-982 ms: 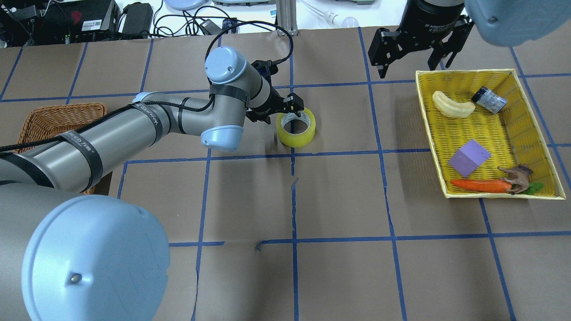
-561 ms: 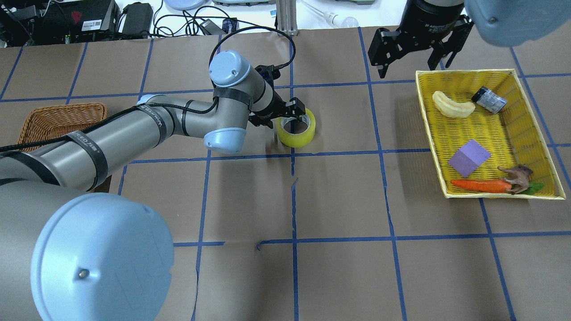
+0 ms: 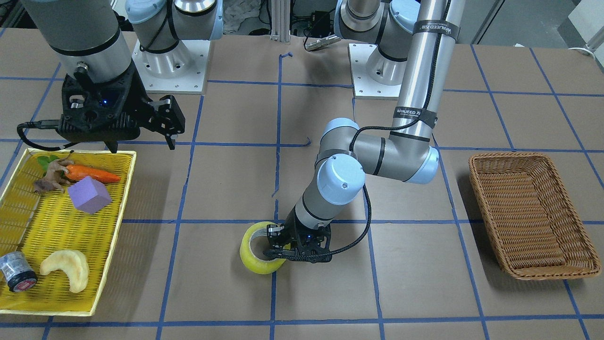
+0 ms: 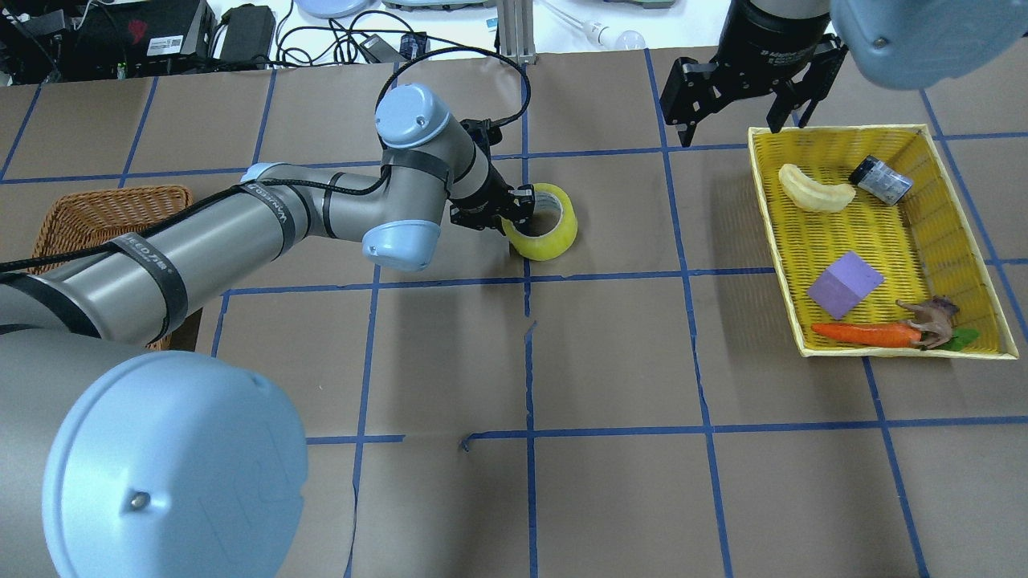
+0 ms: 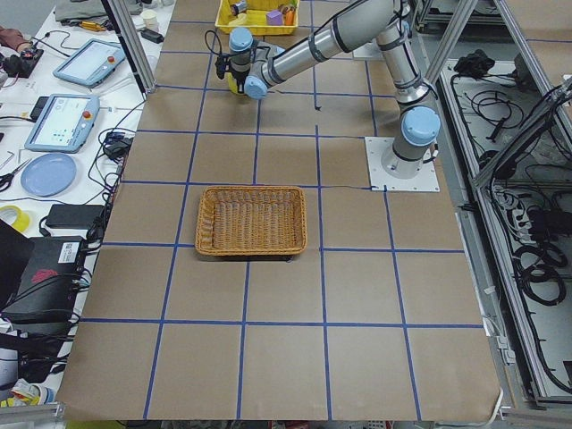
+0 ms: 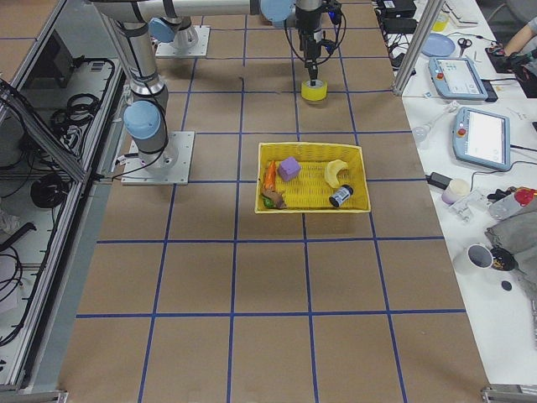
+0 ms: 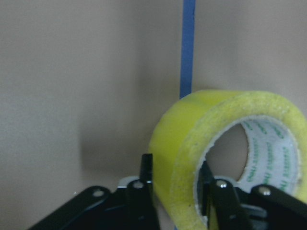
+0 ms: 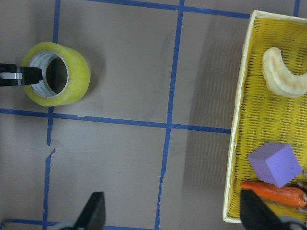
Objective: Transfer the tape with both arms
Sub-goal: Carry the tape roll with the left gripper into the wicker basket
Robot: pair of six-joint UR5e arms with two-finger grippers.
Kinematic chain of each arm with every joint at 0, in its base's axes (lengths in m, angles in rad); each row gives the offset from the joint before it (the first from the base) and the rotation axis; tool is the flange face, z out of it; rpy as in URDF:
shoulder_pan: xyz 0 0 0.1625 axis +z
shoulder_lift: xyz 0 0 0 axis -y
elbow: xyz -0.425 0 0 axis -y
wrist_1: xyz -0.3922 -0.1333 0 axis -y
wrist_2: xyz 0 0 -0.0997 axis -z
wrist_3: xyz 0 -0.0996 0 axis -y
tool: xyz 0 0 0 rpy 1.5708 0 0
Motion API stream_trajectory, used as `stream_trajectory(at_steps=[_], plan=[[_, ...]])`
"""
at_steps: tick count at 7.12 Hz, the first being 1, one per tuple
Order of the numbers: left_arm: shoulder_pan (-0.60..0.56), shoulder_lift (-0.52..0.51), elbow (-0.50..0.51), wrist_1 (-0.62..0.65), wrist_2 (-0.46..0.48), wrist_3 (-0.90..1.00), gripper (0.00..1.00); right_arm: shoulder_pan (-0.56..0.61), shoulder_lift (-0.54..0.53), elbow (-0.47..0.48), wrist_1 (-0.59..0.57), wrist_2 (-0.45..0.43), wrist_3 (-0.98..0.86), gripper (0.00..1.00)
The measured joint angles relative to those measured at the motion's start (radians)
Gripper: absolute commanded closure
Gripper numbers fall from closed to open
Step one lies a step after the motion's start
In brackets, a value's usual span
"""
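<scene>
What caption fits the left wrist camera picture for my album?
The left gripper pinches the yellow tape, jaws either side of its wall.

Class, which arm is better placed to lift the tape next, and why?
Left. The left gripper clamps the tape by its wall; the right gripper hangs open beside the yellow tray.

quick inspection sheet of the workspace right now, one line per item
surface: brown paper table, blue grid lines.
job's things: tape tilted, held by its wall.
clutter: yellow tray holding purple block, carrot, crescent piece, dark cylinder; wicker basket.
end effectors: left end effector shut on tape, one finger inside the core; right end effector open, hovering by the tray.
cables: black cable loops off left wrist.
surroundings: electronics and cords past the far edge.
</scene>
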Motion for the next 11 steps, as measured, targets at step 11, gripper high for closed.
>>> stream_trajectory(at_steps=[11], plan=[[0.886, 0.159, 0.203, -0.572, 0.265, 0.991, 1.0, 0.003, -0.001, -0.002, 0.005, -0.001, 0.001, 0.0]])
